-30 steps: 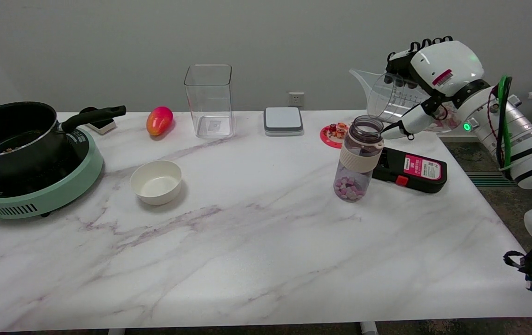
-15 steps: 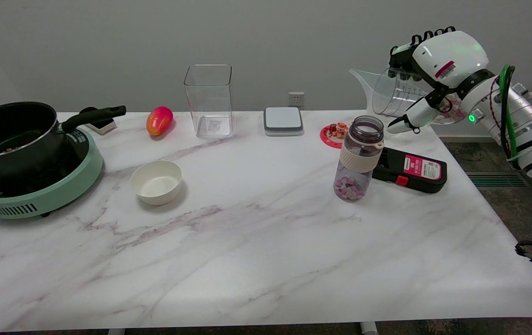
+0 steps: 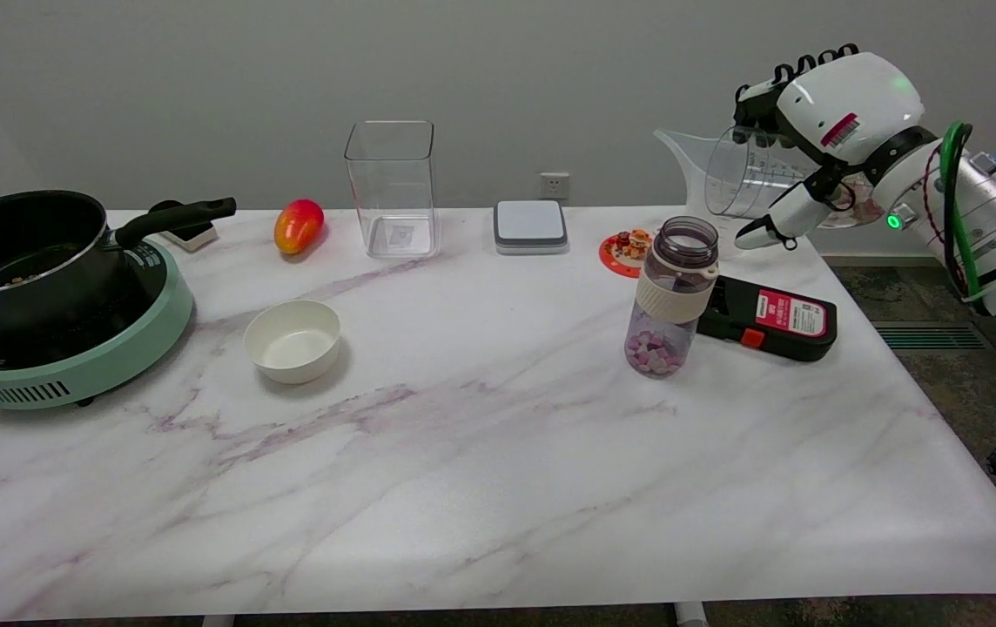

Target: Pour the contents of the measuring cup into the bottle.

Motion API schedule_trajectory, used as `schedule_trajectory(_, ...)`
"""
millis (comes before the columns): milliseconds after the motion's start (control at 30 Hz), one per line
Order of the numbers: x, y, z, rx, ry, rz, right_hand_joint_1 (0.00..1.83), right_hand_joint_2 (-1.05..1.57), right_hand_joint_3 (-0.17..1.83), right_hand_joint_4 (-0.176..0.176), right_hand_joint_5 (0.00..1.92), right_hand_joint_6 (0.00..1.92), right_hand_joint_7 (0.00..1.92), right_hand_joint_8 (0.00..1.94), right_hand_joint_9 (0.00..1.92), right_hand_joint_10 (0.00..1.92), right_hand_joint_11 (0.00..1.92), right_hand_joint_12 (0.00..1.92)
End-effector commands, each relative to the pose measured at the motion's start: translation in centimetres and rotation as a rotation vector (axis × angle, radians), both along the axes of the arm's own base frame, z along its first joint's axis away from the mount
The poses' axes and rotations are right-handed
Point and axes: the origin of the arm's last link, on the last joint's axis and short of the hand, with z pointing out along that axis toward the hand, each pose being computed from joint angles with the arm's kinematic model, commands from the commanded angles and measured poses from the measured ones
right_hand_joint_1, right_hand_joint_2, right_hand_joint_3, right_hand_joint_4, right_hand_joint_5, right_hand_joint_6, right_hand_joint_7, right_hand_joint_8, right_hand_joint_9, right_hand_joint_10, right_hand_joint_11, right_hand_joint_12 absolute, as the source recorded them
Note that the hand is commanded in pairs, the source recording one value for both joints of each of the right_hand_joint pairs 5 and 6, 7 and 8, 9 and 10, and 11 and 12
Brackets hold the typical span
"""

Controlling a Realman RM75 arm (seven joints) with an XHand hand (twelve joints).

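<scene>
Right hand [image 3: 820, 117] noted at upper right of frame, fingers wrapped around clear measuring cup [image 3: 737, 170], thumb extended beneath it. Cup held tipped on its side, spout pointing toward frame left, raised in the air above and to the right of the bottle [image 3: 672, 296]; not touching it. Contents of cup: nothing visible in the forward part; many pink pieces show through the rear of the cup near the palm.

Bottle standing upright, uncapped, on the marble table [image 3: 463, 488], right of centre. Small purple and pink pieces lying at its bottom. Black device with red label [image 3: 772, 320] lying just behind and right of it, appearing to touch or nearly touch its base.

Judged stage: pouring not finished, given many pieces still in the cup and cup held off the bottle mouth.

Next move, as judged: bring spout back over bottle mouth and tip further, then level the cup and set it down on a bare patch of table, clear of the bottle and black device. Care called for near the narrow bottle mouth; a knock could topple the bottle.

Also present: white bowl [image 3: 292, 340], clear square container [image 3: 391, 187], pot on green cooker [image 3: 23, 261].
</scene>
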Motion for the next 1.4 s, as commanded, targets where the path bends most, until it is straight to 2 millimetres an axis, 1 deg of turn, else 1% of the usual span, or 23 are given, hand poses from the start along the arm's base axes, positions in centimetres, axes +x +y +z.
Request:
schedule_trajectory(33,0.4,0.7,-0.6,0.053,0.11,0.014,1.4,1.05,0.76,0.0,1.74,1.74,1.65,1.65,1.55,1.55,1.31,1.31)
schedule_trajectory(567,-0.8,0.7,-1.4,0.085,0.137,-0.015,1.4,1.07,0.73,0.0,1.77,1.77,1.66,1.66,1.55,1.55,1.31,1.31)
schedule_trajectory(933,-1.2,0.5,-1.4,0.071,0.136,-0.036,1.4,1.06,0.73,0.0,1.76,1.76,1.65,1.65,1.55,1.55,1.31,1.31)
schedule_trajectory(1400,0.1,-0.3,-1.0,0.067,0.17,-0.054,1.42,0.98,0.8,0.0,1.74,1.74,1.64,1.64,1.54,1.54,1.3,1.3)
